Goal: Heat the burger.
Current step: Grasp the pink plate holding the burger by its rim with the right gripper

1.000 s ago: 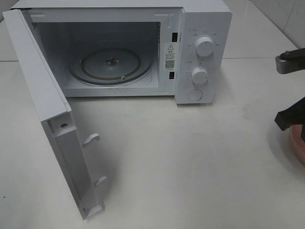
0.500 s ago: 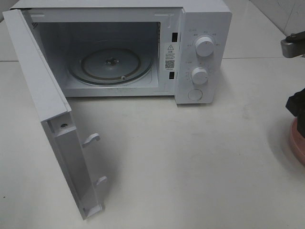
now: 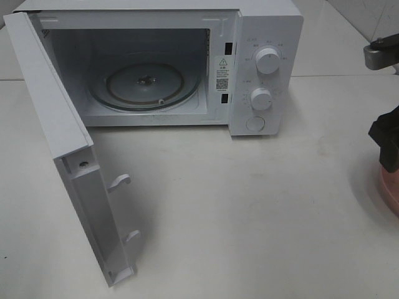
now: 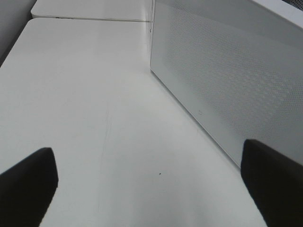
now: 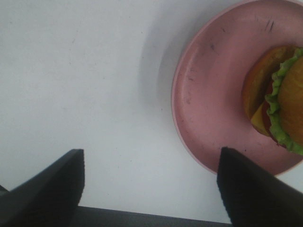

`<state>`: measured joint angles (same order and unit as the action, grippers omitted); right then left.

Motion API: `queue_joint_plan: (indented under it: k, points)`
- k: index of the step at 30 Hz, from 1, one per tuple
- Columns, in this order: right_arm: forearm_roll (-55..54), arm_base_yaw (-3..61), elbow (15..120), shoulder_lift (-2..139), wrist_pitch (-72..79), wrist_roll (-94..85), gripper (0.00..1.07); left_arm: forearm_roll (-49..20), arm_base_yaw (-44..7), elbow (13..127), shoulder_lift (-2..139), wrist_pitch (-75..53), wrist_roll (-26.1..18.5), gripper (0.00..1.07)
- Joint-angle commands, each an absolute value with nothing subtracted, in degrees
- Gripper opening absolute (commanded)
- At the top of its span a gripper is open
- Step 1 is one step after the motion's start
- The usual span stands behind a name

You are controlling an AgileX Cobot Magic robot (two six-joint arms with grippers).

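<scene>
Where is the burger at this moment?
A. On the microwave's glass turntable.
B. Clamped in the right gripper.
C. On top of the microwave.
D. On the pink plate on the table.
D: the right wrist view shows the burger resting on the pink plate, and the glass turntable in the open microwave carries nothing.

White table [image 4: 94,94], microwave door [image 4: 227,71], jaws apart

White tabletop [image 3: 249,205] carrying two things, white microwave [image 3: 280,25] sitting toward the back, its door [image 3: 50,124] standing wide open, pink plate [image 3: 389,193] lying at the right edge
</scene>
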<state>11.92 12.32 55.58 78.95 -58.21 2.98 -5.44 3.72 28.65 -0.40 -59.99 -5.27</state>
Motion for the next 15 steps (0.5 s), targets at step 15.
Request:
queue_joint_plan:
  k: [15]
  points:
    - [9.97,4.41,52.31,78.90,-50.19,1.60,0.80,-5.79,3.44,28.48,-1.72,-59.47,-5.21,0.98]
